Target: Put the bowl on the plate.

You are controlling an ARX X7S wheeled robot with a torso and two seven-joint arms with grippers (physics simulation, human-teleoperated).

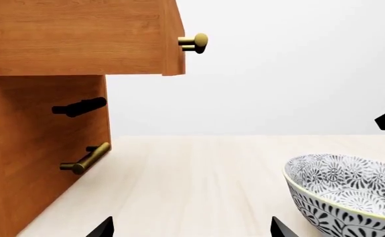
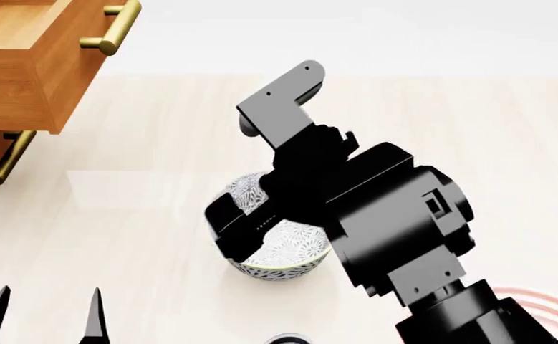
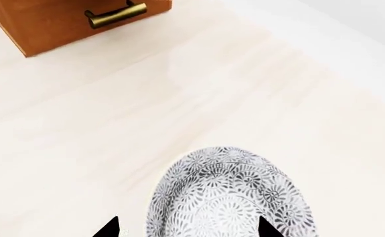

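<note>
The bowl [image 2: 284, 256], grey-and-white floral with a pale rim, stands on the pale wooden table, partly covered by my right arm. In the right wrist view the bowl [image 3: 229, 197] lies just beyond my open right gripper [image 3: 188, 229]; one fingertip [image 3: 109, 228] is outside its rim and the other is over its inside. Whether they touch it I cannot tell. My left gripper [image 2: 44, 319] is open at the near left, apart from the bowl [image 1: 350, 195], with nothing between the tips of this left gripper [image 1: 192, 229]. Only a red-ringed sliver of the plate [image 2: 536, 304] shows at the near right, behind my right arm.
A wooden cabinet [image 2: 16, 72] with brass handles [image 2: 107, 32] stands at the far left, one drawer pulled out. The cabinet [image 1: 40, 133] is close to my left gripper. A dark round object [image 2: 289, 338] peeks in at the near edge.
</note>
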